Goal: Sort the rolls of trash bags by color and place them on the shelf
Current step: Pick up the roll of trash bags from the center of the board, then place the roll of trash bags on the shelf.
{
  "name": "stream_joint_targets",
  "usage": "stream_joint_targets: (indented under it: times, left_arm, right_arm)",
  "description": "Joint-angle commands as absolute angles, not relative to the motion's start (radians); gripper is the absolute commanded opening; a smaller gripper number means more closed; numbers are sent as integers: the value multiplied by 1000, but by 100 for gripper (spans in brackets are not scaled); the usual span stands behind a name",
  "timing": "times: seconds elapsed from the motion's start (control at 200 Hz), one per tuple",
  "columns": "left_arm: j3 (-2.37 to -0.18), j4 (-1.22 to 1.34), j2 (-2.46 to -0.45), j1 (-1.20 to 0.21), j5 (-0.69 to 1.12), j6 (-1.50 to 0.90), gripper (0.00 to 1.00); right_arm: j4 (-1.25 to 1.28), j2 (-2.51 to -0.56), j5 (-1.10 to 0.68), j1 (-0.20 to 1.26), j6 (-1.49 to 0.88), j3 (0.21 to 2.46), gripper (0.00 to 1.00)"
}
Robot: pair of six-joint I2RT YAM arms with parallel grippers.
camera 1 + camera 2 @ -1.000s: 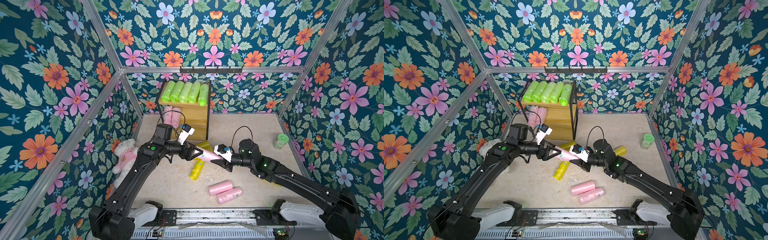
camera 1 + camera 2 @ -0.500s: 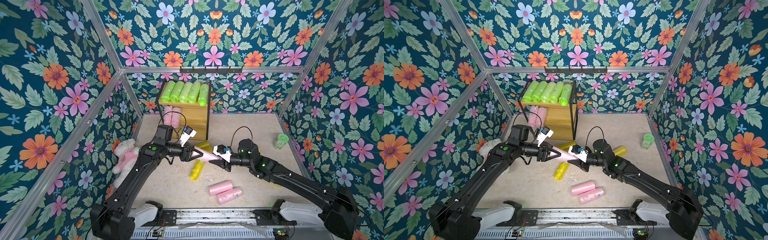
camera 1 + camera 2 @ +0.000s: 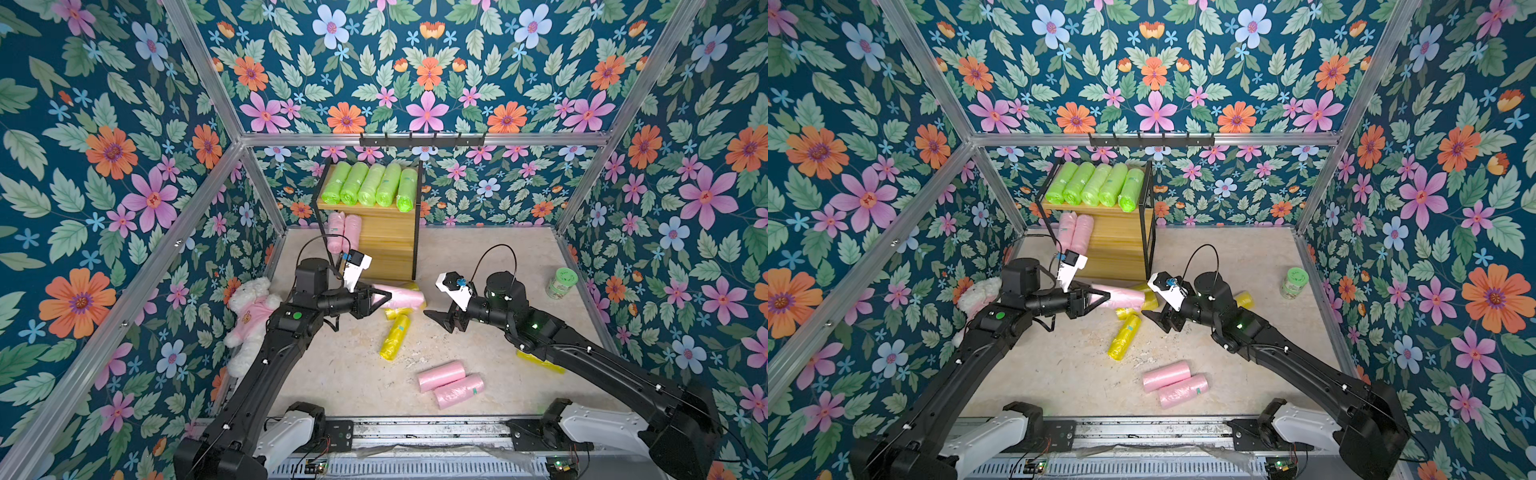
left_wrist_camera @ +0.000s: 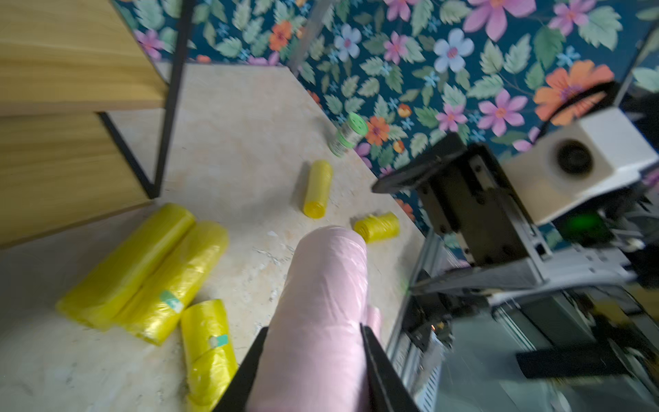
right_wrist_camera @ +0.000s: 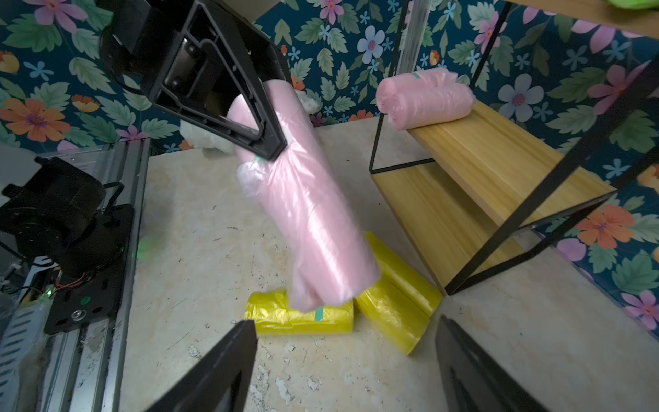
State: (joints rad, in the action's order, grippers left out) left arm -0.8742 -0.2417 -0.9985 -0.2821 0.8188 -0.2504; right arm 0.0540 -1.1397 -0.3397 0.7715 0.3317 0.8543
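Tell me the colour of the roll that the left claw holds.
Pale pink. The roll shows best in the right wrist view.

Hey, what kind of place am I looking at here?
Probably a staged robot test booth, not a real room: floral-papered walls in an aluminium frame, two black arms mounted on a front rail, and props like a small shelf and a teddy bear.

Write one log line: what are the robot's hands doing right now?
left hand: shut on pink roll | right hand: open, empty | shelf: green rolls on top, two pink rolls on middle board
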Motion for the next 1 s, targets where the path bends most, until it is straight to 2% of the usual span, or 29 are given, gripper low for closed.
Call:
stream_joint_targets:
  times: [0.0,0.18,0.6,0.995]
  left_arm:
    - [-801,94,-944,-279,528,-483,12]
    - [-685,403,-933,-289,285,-638,11]
    - [-696,624,-1119,-449,-197,-477,10]
    - [-748,808,-1350,-504,-357,-232,12]
  right_arm:
    - [124,-1110,-315,760,267,819,84]
    - [156,-1112,-304,757,238,800,84]
    - [179,-1122,-308,757,221,792,84]
    - [160,-1127,-306,757,223,793,84]
